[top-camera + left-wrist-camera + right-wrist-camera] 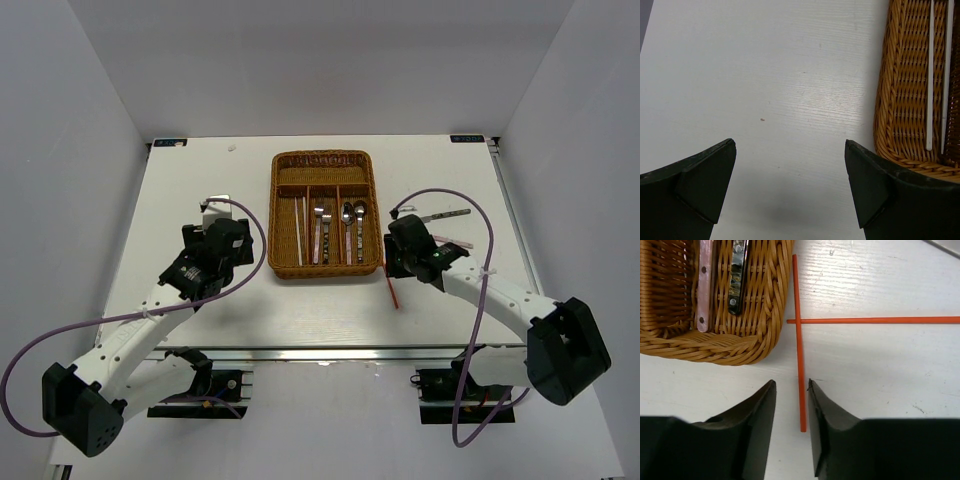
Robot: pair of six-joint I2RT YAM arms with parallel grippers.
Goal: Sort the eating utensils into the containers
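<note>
The brown wicker tray (272, 215) sits mid-table. It holds white chopsticks (299, 230), forks (320, 232) and spoons (352, 214) in its long sections. In the right wrist view two red chopsticks lie crossed on the table beside the tray's corner (755, 305): one runs toward me (799, 350), the other runs sideways (880, 320). My right gripper (791, 385) is narrowly open, with its jaws on either side of the near end of the first chopstick. My left gripper (790, 145) is wide open and empty over bare table, left of the tray (900, 100).
A silver utensil (445, 214) and a pale thin one (455, 241) lie on the table to the right of the tray. A pink handle (703, 285) and a dark handle (737, 280) rest in the tray's right sections. White chopsticks (930, 75) lie in its left section.
</note>
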